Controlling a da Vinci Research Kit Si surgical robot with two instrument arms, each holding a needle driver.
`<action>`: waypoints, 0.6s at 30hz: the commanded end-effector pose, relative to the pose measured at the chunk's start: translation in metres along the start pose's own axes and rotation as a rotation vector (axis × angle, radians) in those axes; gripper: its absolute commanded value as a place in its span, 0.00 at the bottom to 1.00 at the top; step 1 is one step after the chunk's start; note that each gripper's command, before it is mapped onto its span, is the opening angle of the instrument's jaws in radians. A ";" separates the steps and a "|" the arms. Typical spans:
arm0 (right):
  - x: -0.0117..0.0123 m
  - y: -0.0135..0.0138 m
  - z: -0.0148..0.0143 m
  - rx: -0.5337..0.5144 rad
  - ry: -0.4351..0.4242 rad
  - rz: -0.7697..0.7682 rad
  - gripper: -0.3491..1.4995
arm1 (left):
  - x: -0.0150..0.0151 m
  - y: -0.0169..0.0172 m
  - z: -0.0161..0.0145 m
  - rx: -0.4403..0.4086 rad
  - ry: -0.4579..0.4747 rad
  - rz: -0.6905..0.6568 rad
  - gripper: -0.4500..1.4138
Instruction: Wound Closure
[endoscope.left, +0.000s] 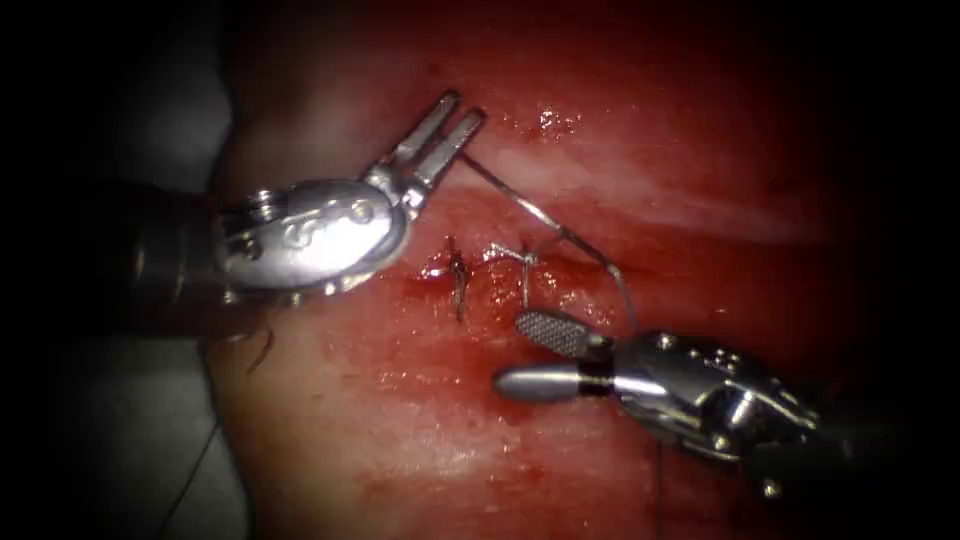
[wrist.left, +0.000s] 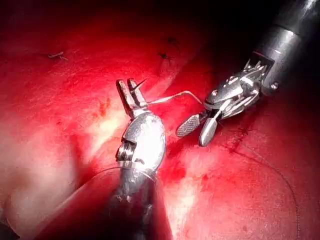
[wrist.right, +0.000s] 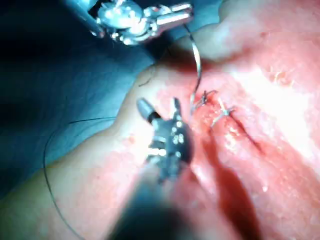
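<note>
Red, wet tissue (endoscope.left: 560, 430) carries the cut (endoscope.left: 480, 265) with knotted stitches at its middle. Left tool (endoscope.left: 452, 118) clenches the needle (endoscope.left: 545, 215) near its tip, close to the cut, the curve running right. Right tool (endoscope.left: 525, 355) hovers near, jaws released, holding nothing. Whether the needle's other end enters the tissue is hard to see.
</note>
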 end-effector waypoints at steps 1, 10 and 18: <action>-0.0030 0.0007 0.0010 -0.016 -0.013 0.004 0.54 | -0.0007 0.0010 -0.0003 -0.001 0.002 -0.006 0.00; -0.0009 0.0029 -0.0016 -0.143 0.198 0.023 0.68 | -0.0004 0.0014 -0.0021 0.015 0.041 -0.004 0.00; 0.0025 0.0003 -0.0024 -0.174 0.310 -0.047 0.65 | -0.0008 0.0020 -0.0025 0.025 0.051 0.001 0.00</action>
